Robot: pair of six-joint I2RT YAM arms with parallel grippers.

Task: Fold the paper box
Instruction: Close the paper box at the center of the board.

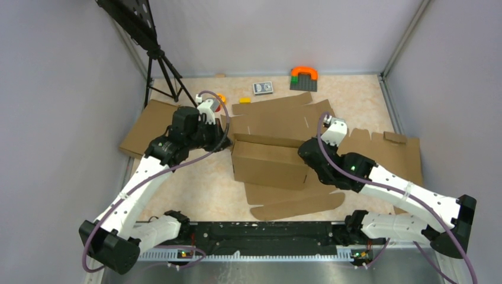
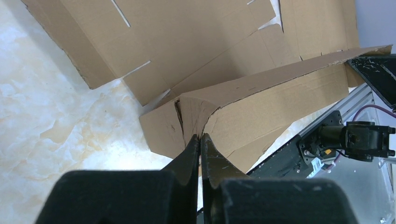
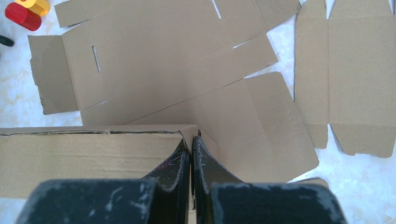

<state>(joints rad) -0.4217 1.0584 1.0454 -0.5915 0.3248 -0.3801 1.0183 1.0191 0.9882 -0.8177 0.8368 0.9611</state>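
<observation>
On the table (image 1: pixel 198 192), the paper box (image 1: pixel 269 163) has several walls upright

On the marbled table (image 1: pixel 201 189), a plain cardboard slab (image 1: pixel 145 127) lies at 9 o'clock, partly under a black tripod (image 1: pixel 166 71) that stands at 10 o'clock. A second cut sheet (image 1: pixel 405 160) lies flat at 3 o'clock with a small scrap (image 1: pixel 395 137) on its far edge. At 12 o'clock, near the back wall, sit a card deck (image 1: pixel 263 88), a yellow block (image 1: pixel 244 100) and, toward 1 o'clock, an orange arch (image 1: pixel 303 72) on a dark plate. A red cylinder (image 3: pixel 21 16) lies at 11 o'clock.
</observation>
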